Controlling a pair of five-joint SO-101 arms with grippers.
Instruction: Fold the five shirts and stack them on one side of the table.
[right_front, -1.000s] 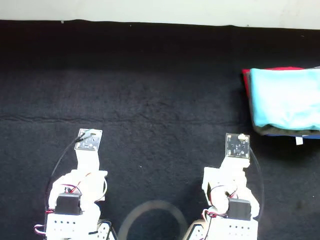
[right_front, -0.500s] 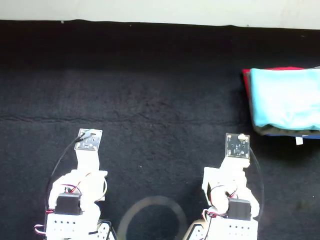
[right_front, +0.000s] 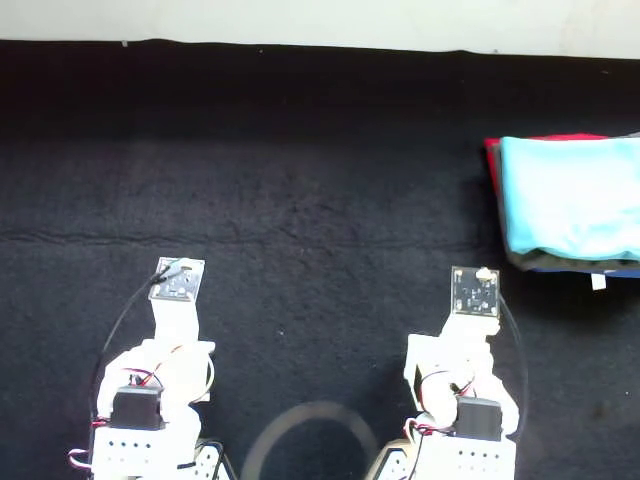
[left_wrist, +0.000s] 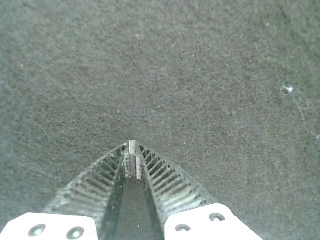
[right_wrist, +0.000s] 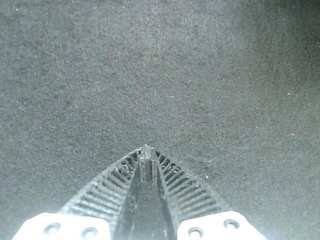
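The counter (right_front: 320, 180) is draped in black cloth, and the folded shirts sit in one stack (right_front: 568, 205) at its 3 o'clock edge, partly cut off by the frame there. A light blue shirt (right_front: 570, 195) lies on top and covers most of the pile. A red one (right_front: 492, 150) peeks out along the 9 o'clock side, a dark grey layer (right_front: 540, 262) shows along the 6 o'clock side, and a sliver of blue (right_front: 622, 271) lies under that, with a small white tag (right_front: 598, 282) sticking out beside it. Two arms stand at the 6 o'clock edge, one (right_front: 165, 345) toward 7 o'clock and the other (right_front: 462, 350) toward 5 o'clock, both well apart from the stack and from each other. A faint pale ring (right_front: 305, 435) marks the cloth between their bases. The left claw (left_wrist: 132, 160) hangs over bare cloth with its ribbed fingers (left_wrist: 165, 180) pressed together at the tips, gripping nothing. The right claw (right_wrist: 146, 162) is the same, tips together over plain cloth. A light strip of wall (right_front: 320, 20) runs along the 12 o'clock side.
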